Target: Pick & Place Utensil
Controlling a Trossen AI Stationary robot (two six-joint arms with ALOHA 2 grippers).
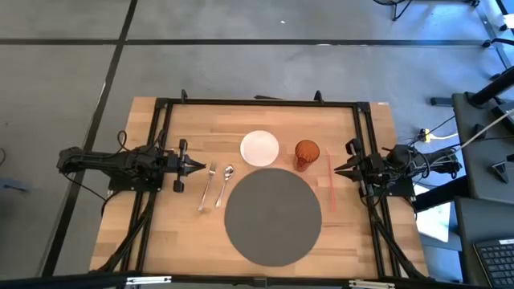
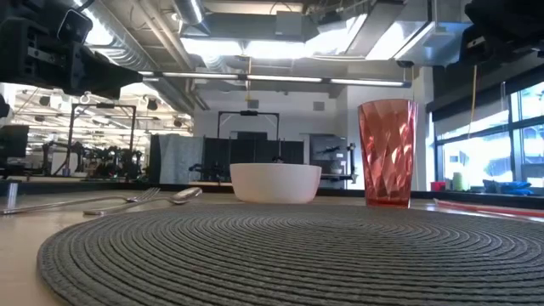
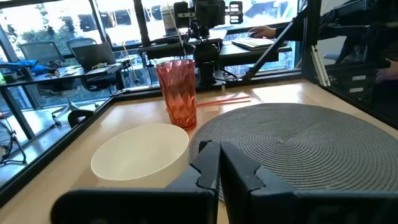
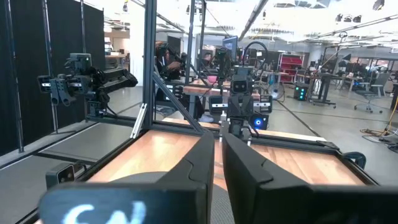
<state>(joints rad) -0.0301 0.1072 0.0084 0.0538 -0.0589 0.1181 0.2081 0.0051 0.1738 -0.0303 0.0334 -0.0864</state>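
- High view: the left gripper hangs at the table's left side, fingers shut with nothing between them. The fork lies just beyond its tips, the spoon beside the fork on the far side from the gripper. Both lie on bare wood, just left of the round grey mat. Nothing lies between the gripper and the fork.
- The right gripper waits at the table's right side, fingers close together and empty. Between it and the mat lie red chopsticks. A white bowl and a red cup stand at the mat's far edge, the cup right of the bowl and just beside the chopsticks.
- Low view: across the mat the fork and spoon lie flat at the left; the bowl stands mid-picture, the cup to its right.
- Left wrist view: the left gripper has its fingers pressed together, holding nothing. Ahead are the bowl, cup, chopsticks and mat. The fork and spoon do not show here.
- Right wrist view: the right gripper shows fingers nearly touching, nothing held, the mat ahead with bare table beyond it.
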